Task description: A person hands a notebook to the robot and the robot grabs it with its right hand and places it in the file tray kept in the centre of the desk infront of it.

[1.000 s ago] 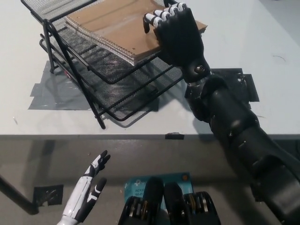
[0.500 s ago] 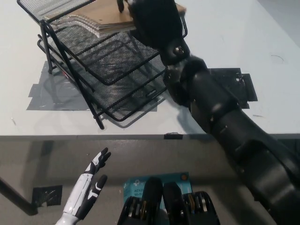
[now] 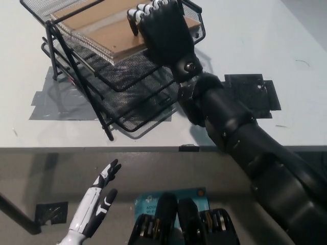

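Drew right hand (image 3: 163, 30), clamped on notebook (image 3: 104, 30), back slightly inside tray (image 3: 130, 109); kept left hand (image 3: 97, 204) low, fingers spread.

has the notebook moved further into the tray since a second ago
Yes. Held by the right hand, the notebook has slid leftward, deeper into the file tray; it no longer overhangs the tray's right edge.

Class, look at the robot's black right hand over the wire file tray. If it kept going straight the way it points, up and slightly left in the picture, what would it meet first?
Probably the file tray's far mesh edge. The right hand already holds the notebook. Depth is unclear.
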